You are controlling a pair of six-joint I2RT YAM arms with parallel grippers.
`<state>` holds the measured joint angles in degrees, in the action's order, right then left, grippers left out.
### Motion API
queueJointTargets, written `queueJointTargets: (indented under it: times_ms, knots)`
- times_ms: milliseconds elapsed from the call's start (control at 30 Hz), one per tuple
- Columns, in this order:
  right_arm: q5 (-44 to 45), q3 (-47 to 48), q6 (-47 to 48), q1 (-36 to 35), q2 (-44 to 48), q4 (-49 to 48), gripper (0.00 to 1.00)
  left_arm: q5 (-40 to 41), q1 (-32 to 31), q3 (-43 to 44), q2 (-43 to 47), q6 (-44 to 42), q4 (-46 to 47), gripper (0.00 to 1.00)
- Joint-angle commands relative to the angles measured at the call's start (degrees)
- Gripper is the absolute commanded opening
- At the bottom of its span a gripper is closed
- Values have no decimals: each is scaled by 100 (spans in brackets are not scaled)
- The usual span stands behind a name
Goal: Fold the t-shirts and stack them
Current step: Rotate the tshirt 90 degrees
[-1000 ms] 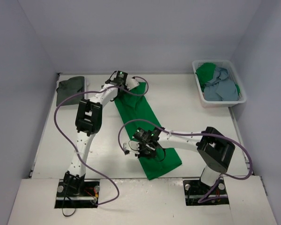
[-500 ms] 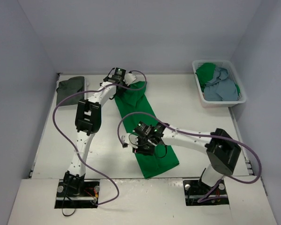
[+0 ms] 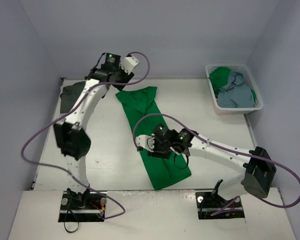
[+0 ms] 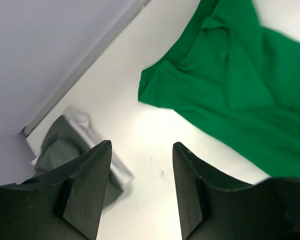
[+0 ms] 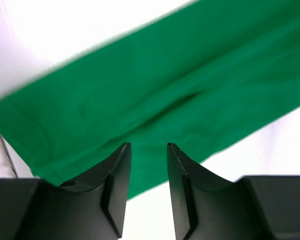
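Across the bench [image 3: 210,125] the green t-shirt [image 3: 149,122] lies as a long strip running far-left to near-right. The right gripper [image 5: 148,149] hovers over its middle, fingers parted and empty. The left gripper [image 4: 141,150], likewise parted, hangs beyond its far end.

Long green shirt [image 3: 142,112] is folded into a narrow strip, lying flat and diagonal mid table [image 3: 205,120], far end a bit rumpled. Grey shirt [image 4: 52,150] sits folded in the far left corner. Second green shirt [image 3: 220,77] and blue-grey shirt [image 3: 236,92] are crumpled in the basket [image 3: 229,65].
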<state>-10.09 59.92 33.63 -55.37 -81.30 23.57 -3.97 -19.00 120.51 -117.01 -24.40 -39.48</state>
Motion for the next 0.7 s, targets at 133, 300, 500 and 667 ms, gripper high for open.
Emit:
queueJointTargets:
  times_ms: [133, 300, 500, 667]
  knots:
    - [921, -560, 830, -245, 1079, 138, 38, -508, 28, -2061, 3223, -37, -147, 51]
    - [860, -640, 689, -466, 1231, 139, 28, -1008, 46, -3435, 4439, -126, -297, 52]
    - [8, -552, 390, -492, 695, 130, 9, -1256, 64, -4150, 4416, -3, -253, 52]
    - [-186, -534, 443, -492, 168, 121, 8, -1291, 64, -4114, 4222, 94, -183, 52]
